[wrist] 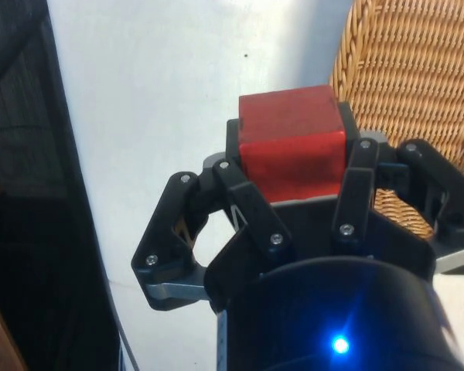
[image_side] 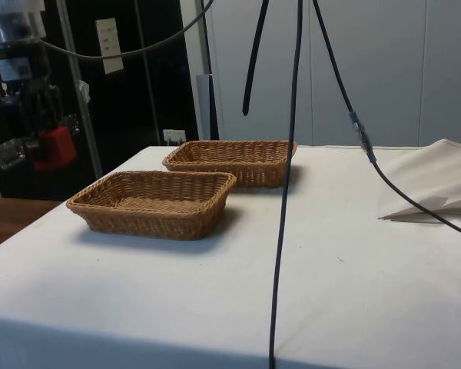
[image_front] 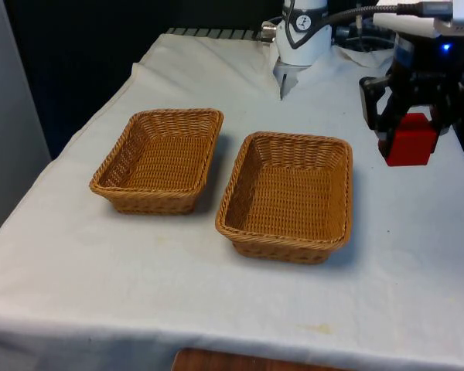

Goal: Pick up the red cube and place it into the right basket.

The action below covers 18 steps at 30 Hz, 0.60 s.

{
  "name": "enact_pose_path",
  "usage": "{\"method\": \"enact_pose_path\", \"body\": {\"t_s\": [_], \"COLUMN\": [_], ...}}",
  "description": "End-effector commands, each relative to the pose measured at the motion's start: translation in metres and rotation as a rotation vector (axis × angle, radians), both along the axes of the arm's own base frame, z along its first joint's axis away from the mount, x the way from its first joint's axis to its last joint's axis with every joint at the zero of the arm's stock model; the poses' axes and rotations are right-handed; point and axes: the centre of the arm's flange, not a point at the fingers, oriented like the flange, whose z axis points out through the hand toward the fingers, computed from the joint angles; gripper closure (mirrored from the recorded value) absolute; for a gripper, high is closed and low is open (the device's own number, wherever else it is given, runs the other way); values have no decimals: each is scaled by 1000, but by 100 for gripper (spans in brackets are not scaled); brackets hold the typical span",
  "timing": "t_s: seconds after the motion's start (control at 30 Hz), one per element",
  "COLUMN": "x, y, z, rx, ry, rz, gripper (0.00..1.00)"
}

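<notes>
Gripping the red cube (image_front: 409,141) between its two fingers, the black two-finger gripper (image_front: 407,124) hangs in the air, well clear of the white tablecloth (image_front: 216,286). We take the right-hand woven wicker basket (image_front: 288,195) as our landmark: the cube is off to the front view's right of it, beyond its rim and above the bare cloth rather than above the weave. In the wrist view the block (wrist: 292,142) sits clamped between the fingers (wrist: 357,179), with the basket's rim (wrist: 371,77) just beside it and the cloth below (the edge of the table is also close on the other side). From the side view we see the cube (image_side: 55,147) held high, raised above the level of the landmark basket (image_side: 154,203) and short of its near end. A second rectangular wicker basket (image_front: 159,161) stands beside the landmark one on the front view's left, apart from it, and both hold nothing that we can see.
</notes>
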Motion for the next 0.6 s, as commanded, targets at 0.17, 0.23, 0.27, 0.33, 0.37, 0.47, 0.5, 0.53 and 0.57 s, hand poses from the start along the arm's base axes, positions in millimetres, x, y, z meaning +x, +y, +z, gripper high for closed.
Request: {"method": "enact_pose_path", "body": {"t_s": [0.17, 0.23, 0.27, 0.33, 0.37, 0.47, 0.5, 0.53, 0.57], "x": [0, -3, -2, -1, -1, -1, -1, -1, -1], "y": [0, 5, 5, 4, 4, 5, 6, 6, 6], "z": [-1, 3, 4, 3, 3, 3, 2, 1, 0], "rx": [-6, -14, -14, -14, -14, -18, -21, -24, -28], "ry": [1, -12, -13, -16, -16, -20, -21, -22, -24], "rz": [2, 1, 0, -7, -7, -5, -3, -4, -5], "gripper": [97, 97, 97, 97, 97, 97, 97, 97, 97]}}
